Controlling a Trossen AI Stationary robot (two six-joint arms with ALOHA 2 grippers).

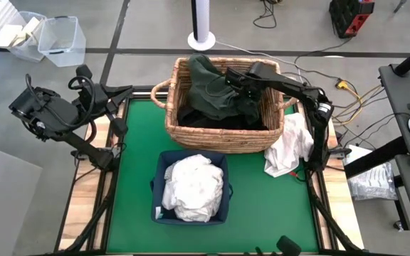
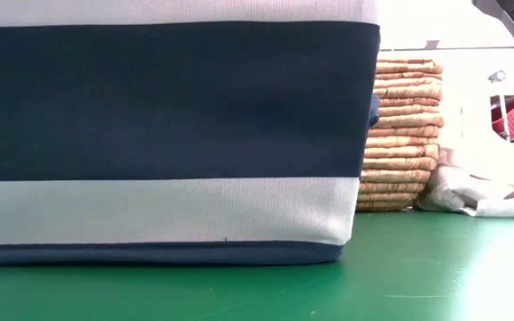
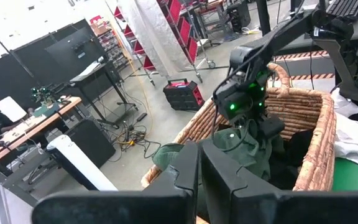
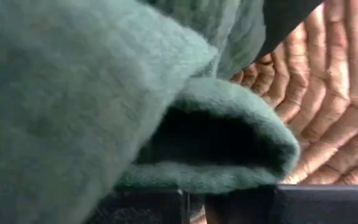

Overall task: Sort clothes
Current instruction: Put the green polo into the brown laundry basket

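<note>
A tan wicker basket (image 1: 169, 117) stands at the far middle of the green table and holds black clothes (image 1: 219, 119). A dark green garment (image 1: 212, 85) lies over them, one part draped at the basket's far rim. My right gripper (image 1: 232, 77) is above the basket, shut on this garment, which fills the right wrist view (image 4: 73, 93). In front of the basket, a navy bin (image 1: 161, 171) holds white clothes (image 1: 191, 186). Another white garment (image 1: 290, 146) lies on the table beside the basket's right wall. My left gripper (image 3: 199, 165) is shut, raised beyond the table's left edge. My right gripper pinches a bunch of the dark green garment's upper part (image 3: 241, 138) between its two fingers. The fingers slant down from above, over the basket's far right part. The cloth hangs slack below them, and its lower part (image 3: 166, 155) rests in the basket and at the rim.
The bin's striped wall (image 2: 168, 134) blocks most of the low view. Beyond it show the basket's side (image 2: 400, 134) and the white garment (image 2: 480, 192). Clear plastic boxes (image 1: 55, 39) and a white post (image 1: 203, 21) stand on the floor behind the table. Bare green mat lies left of the bin.
</note>
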